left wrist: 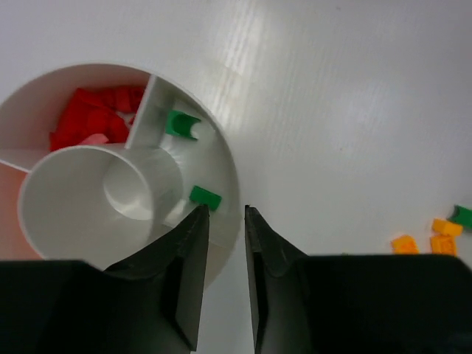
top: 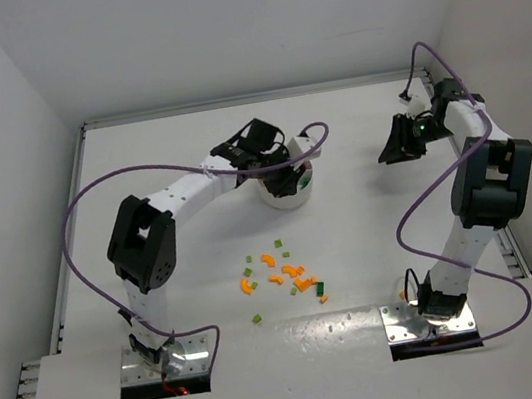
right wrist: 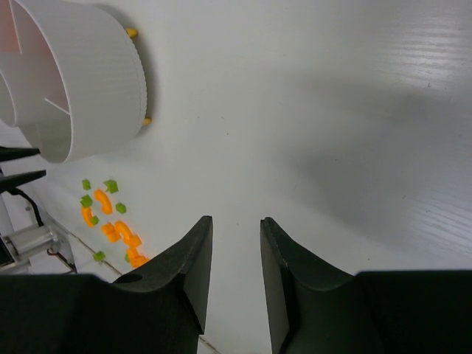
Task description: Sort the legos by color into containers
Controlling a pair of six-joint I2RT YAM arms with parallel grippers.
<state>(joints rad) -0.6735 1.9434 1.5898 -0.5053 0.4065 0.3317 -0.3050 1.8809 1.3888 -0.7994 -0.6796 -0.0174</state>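
Left gripper [left wrist: 225, 212] hangs at the dish [left wrist: 233, 173] rim, jaws a narrow slit apart w/ nothing btw them, so empty & slightly open. Just past one fingertip [left wrist: 198, 217] a green brick [left wrist: 205, 197] lies inside the green wedge, so close I can't tell if they touch. A 2nd green brick [left wrist: 181, 124] sits further in, red bricks [left wrist: 92, 122] fill the next wedge, and the central cup [left wrist: 140, 188] looks bare. Risk 1: if that brick clings to the finger or gets nudged on lift-off, it cld hop over the rim or into the cup. Risk 2: one finger is over the inside and the other outside, so a sideways pull before rising cld shove or tip the dish & spill sorted pieces. Further out, loose legos [top: 293, 276], orange & green, lie on the table [top: 353, 236]; a low pass cld scatter them. Right gripper [right wrist: 234, 221], jaws apart & empty, hovers well apart.
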